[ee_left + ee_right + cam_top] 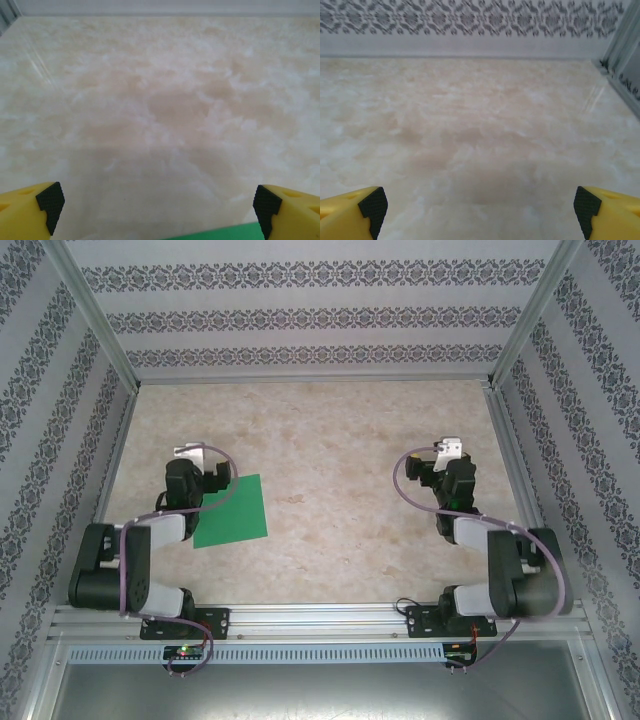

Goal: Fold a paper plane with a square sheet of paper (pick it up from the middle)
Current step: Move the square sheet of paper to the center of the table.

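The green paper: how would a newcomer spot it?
Look at the beige marbled table, on its left half. By the left arm lies the square sheet of paper, flat and unfolded. It is the only bright green thing on the table.

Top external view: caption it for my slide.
Unfolded square sheet of paper lies flat on the table, one edge hidden by the left arm; right arm stands clear of it.

Open tabletop [330, 440] between and ahead of both arms; patterned walls [300, 315] box in three sides; left arm [182, 488] overhangs left edge of the square sheet of paper [238, 510]
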Tool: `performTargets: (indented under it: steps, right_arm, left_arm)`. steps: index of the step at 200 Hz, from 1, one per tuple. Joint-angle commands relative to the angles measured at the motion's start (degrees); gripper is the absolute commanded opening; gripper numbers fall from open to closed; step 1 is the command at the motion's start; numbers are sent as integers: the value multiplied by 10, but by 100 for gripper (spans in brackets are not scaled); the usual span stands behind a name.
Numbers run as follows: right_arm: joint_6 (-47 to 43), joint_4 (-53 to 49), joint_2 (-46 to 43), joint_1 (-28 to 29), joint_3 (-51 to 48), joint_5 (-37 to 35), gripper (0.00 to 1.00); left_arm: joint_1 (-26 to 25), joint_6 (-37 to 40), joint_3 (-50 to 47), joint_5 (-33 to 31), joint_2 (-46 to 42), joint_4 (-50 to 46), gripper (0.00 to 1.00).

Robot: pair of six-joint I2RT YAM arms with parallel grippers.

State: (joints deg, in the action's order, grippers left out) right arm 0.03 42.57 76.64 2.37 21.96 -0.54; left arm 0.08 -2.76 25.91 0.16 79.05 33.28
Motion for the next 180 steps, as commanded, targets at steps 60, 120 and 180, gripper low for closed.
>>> performTargets:
  steps: [60,120,180]
  right_arm:
    - [18,-281,-151,140,114,82,98]
    - [70,-422,-172,227,163,116,98]
    - [100,-505,-185,288,182,105,98]
  left_arm:
    - [-29,-198,151,48,-107,-434,100]
    - [-58,-258,202,13,-20,-559,100]
    - [-93,-270,243,-30,91,-564,100]
